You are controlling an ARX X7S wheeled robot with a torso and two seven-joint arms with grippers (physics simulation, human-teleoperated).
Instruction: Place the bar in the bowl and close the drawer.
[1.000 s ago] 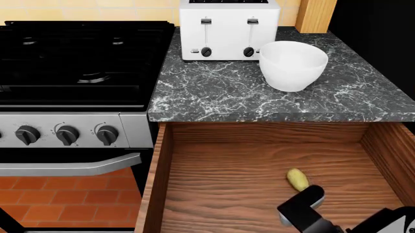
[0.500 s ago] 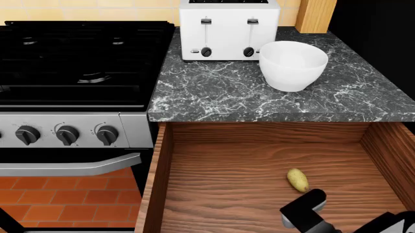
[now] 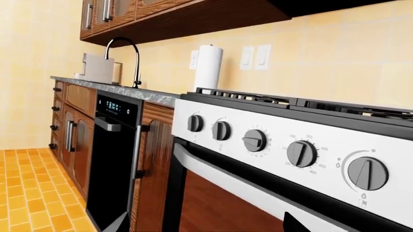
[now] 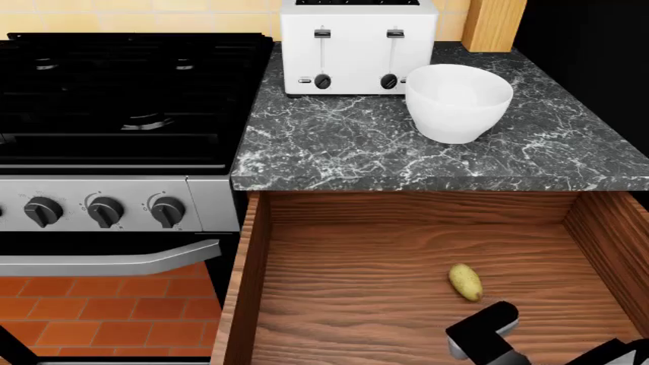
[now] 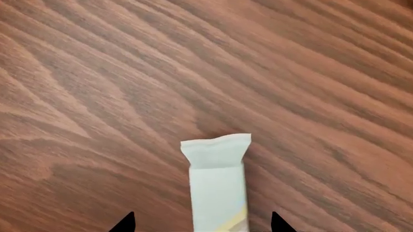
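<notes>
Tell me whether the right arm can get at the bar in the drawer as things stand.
Probably yes. The drawer is open, and the bar lies on its wooden floor. The right gripper hangs just above it, its two fingertips spread either side of the wrapper, with nothing between them and the bar.

right gripper [image 5: 200, 223] hangs low with its fingers spread apart; left gripper barely shows
</notes>
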